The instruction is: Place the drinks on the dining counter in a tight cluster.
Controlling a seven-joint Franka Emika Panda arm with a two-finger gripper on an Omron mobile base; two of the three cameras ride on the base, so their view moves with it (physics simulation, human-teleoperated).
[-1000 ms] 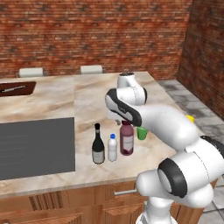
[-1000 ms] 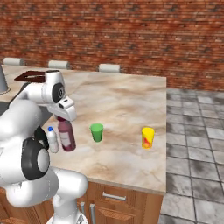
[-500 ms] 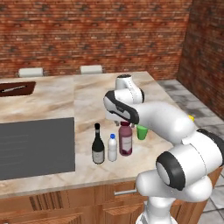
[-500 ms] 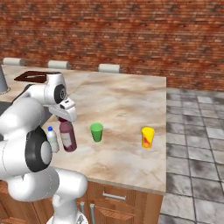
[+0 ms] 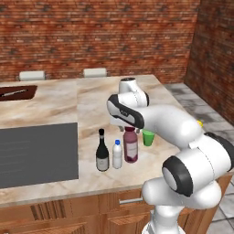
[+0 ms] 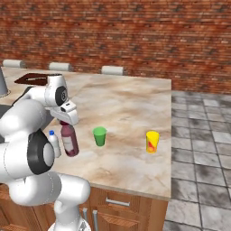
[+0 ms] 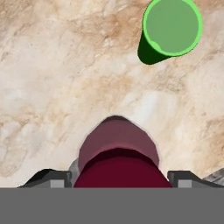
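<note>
Bottles stand together at lower centre of the left view, near the counter's (image 5: pixel 55 107) front edge: wine bottle (image 5: pixel 102 152), water bottle (image 5: pixel 117 154), juice bottle (image 5: pixel 130 146) side by side. My pincer (image 7: pixel 114 175) sits above the juice cap, tips spread wide either side. Green cup (image 7: pixel 170 30) stands upper right.

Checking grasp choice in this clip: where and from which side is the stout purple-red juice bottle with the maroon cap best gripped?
Grip the stout purple-red juice bottle at its maroon cap and neck, from straight above. It stands upright, and the small clear water bottle crowds its side.
</note>
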